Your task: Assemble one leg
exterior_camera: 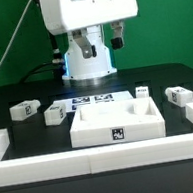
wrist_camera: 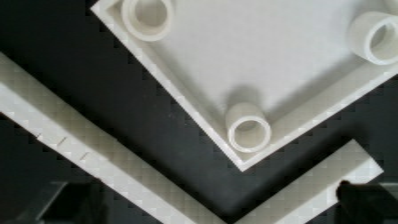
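While the arm [exterior_camera: 85, 25] is hanging over the table's far side, its gripper [wrist_camera: 214, 205] is holding its fingers wide apart, gripping nothing. Four loose legs are lying well apart on the black table [exterior_camera: 173, 77]: the first leg [exterior_camera: 24, 111] and second leg [exterior_camera: 55, 113] on the exterior view's left, the third leg [exterior_camera: 142, 92] and fourth leg [exterior_camera: 177, 96] on its right, flanking the rimmed square panel [exterior_camera: 115, 127]. A white rail [exterior_camera: 105, 161] is edging the front and sides, with bare table showing around every leg.

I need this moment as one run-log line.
stage: no grasp | hand: open, empty, over square piece corner | legs: four, loose on table
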Robot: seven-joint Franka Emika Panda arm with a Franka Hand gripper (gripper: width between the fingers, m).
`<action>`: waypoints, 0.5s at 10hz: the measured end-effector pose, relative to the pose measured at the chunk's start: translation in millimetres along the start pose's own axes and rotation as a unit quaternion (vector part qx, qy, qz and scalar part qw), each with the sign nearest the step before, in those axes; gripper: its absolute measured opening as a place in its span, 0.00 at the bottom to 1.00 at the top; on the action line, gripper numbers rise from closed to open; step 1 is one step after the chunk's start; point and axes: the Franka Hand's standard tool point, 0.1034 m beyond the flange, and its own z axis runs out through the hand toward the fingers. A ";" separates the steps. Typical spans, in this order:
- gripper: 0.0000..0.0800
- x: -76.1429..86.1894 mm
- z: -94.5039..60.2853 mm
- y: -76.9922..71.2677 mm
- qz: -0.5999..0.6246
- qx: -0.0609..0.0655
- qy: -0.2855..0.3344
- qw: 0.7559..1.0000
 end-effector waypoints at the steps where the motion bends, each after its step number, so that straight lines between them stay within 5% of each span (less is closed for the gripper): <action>1: 0.81 0.0 0.0 0.0 0.000 0.000 0.000 1.000; 5: 0.81 -0.3 0.8 -0.2 -0.001 0.000 -0.001 1.000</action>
